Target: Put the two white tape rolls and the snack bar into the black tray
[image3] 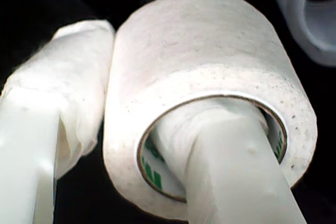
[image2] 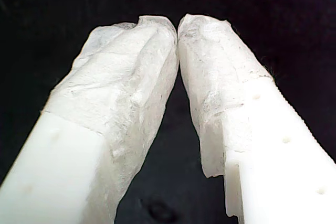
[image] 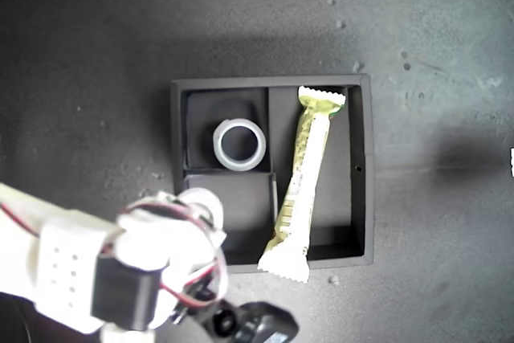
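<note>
The black tray (image: pixel 363 168) sits mid-table in the exterior view. One white tape roll (image: pixel 238 144) lies flat in its upper small compartment and also shows as the roll (image3: pixel 310 14) in the second wrist view. The snack bar (image: pixel 303 176) lies in the long compartment, with its lower crimped end over the near wall. My second gripper (image: pixel 202 213) (image3: pixel 123 82) is shut on the other white tape roll (image: pixel 199 198) (image3: pixel 210 51), one finger through its centre, at the tray's lower-left corner in the exterior view. My first gripper (image2: pixel 177 24) is shut on nothing, over a dark surface.
The second arm's white body and red wires (image: pixel 88 267) fill the exterior view's lower left, with a black part (image: pixel 253 323) at the bottom edge. Small pale specks (image: pixel 333 280) dot the dark tabletop around the tray. The first arm does not show in the exterior view.
</note>
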Tool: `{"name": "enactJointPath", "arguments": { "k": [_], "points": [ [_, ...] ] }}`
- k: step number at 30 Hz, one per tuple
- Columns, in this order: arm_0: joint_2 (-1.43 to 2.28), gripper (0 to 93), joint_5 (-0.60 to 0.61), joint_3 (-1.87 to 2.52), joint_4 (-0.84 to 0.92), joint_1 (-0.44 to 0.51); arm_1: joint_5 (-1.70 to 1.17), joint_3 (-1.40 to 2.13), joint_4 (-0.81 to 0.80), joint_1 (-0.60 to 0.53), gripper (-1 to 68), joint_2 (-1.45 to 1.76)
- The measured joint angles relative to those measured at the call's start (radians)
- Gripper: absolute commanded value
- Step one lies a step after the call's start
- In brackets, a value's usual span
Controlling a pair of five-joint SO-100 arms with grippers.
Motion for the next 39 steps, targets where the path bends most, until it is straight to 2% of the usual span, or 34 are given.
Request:
{"name": "enactJointPath", "arguments": {
  "k": [4,11,19,20,27,32,35,39],
  "points": [
    [-0.146,0.0,0.000,-0.178,0.021,0.009,0.021,0.104,-0.008,-0.012,-0.2,0.118],
    [-0.164,1.5,-0.023,-0.218,0.021,0.021,0.041,0.164,-0.005,-0.023,-0.2,0.229],
    [-0.156,25.3,-0.074,-0.178,0.025,0.075,0.048,0.166,-0.005,-0.029,-0.2,0.232],
    [-0.155,25.7,-0.077,-0.178,0.025,0.080,0.048,0.166,-0.005,-0.029,-0.2,0.232],
    [-0.064,25.5,-0.080,-0.163,0.025,0.115,0.048,0.166,-0.005,-0.029,-0.2,0.232],
    [0.167,24.7,-0.080,0.031,0.025,0.129,0.048,0.169,-0.005,-0.026,-0.2,0.232],
    [0.399,19.2,-0.089,0.249,0.025,0.112,0.048,0.204,-0.009,-0.009,-0.2,0.233],
    [0.744,4.9,-0.126,0.598,0.020,0.074,0.060,0.290,-0.034,0.009,-0.2,0.233]
  ]
}}
